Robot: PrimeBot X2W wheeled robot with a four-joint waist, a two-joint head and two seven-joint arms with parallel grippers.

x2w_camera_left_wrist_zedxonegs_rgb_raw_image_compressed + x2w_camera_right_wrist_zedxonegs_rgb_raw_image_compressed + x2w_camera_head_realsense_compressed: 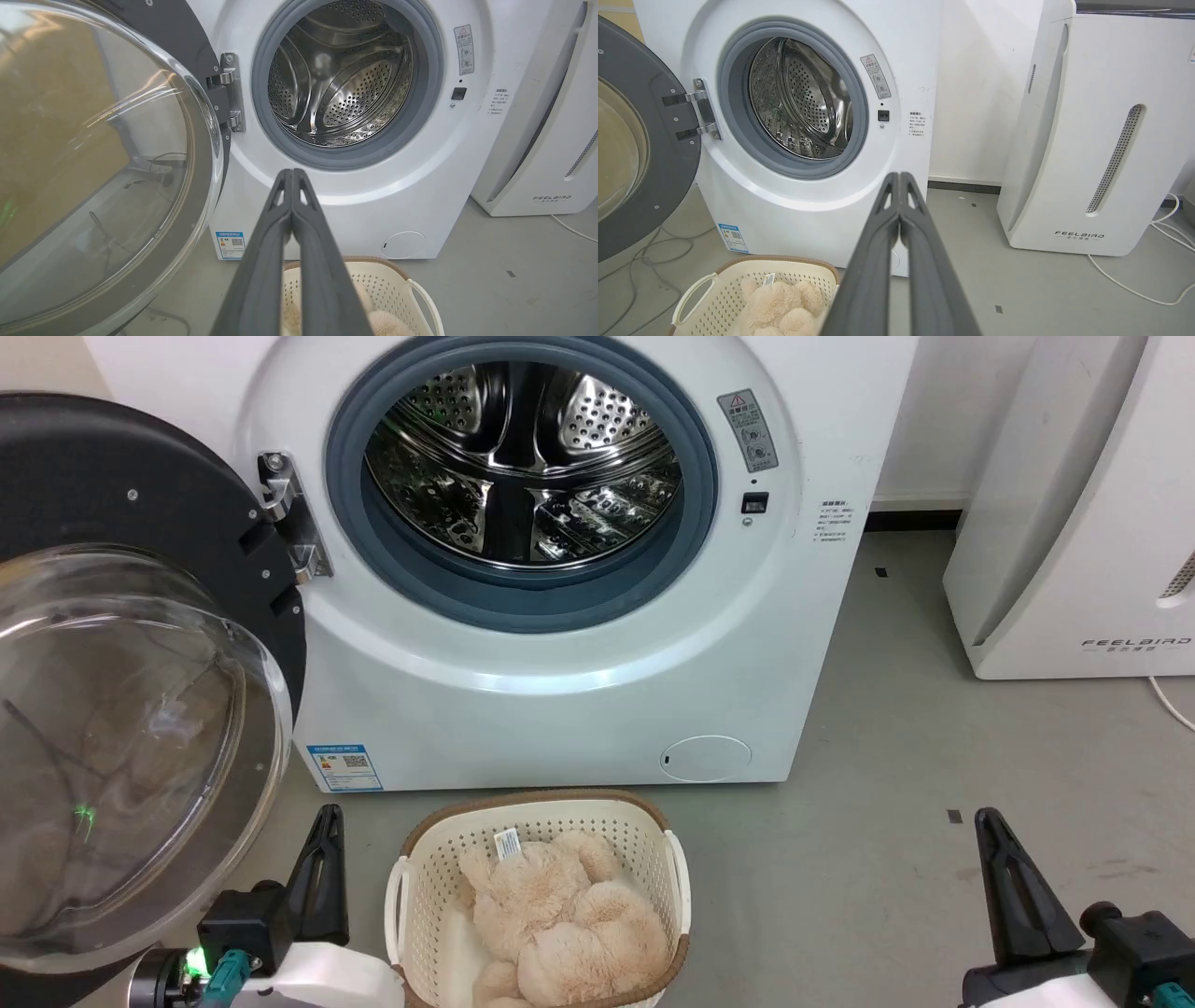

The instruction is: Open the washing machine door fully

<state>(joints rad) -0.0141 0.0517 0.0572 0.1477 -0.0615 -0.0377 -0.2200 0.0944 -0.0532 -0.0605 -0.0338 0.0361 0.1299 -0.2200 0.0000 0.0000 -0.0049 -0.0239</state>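
Washing machine door [140,728]: hangs just left of and above the fingertips of the left gripper [327,831], far left of those of the right gripper [991,831]; both finger pairs pressed together, gripping nothing. Risks from here, as a judgement: knocking the bulging glass with any leftward drift of the left fingers, pushing the door back toward the washing machine [560,691] on a careless sweep, or snagging the basket [411,859] just right of those fingers. Looks swung wide on its metal hinge [289,523]: dark ring, clear domed bowl facing outward, drum mouth [523,467] fully uncovered.
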